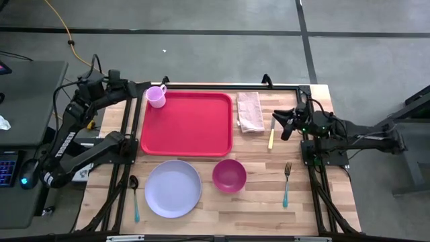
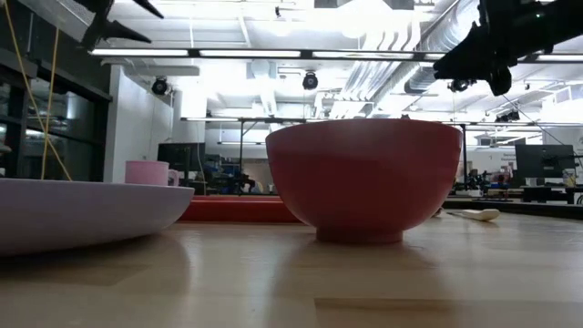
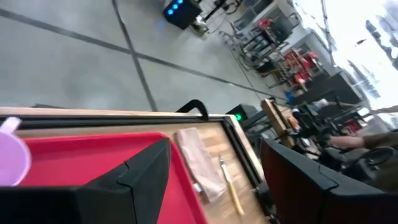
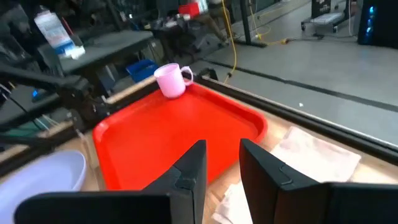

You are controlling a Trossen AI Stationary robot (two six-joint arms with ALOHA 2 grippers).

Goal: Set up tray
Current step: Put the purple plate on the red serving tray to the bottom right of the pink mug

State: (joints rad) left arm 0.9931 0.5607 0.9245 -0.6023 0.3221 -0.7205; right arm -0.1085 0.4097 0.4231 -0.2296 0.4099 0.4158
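Note:
The red tray (image 1: 187, 124) lies flat on the wooden table, toward its far side. A pink mug (image 1: 156, 96) stands upright at the tray's far left corner. My left gripper (image 1: 138, 89) hovers open above the table just left of the mug, nothing between its fingers (image 3: 149, 168). My right gripper (image 1: 285, 125) hangs in the air right of the tray, over a yellow-handled knife (image 1: 271, 134). Its fingers (image 4: 193, 165) point toward the tray, open by a narrow gap and empty.
A folded napkin (image 1: 250, 111) lies between tray and knife. Near the front edge are a lavender plate (image 1: 173, 188), a magenta bowl (image 1: 229, 175), a spoon (image 1: 134, 195) left of the plate and a fork (image 1: 287, 183) at the right.

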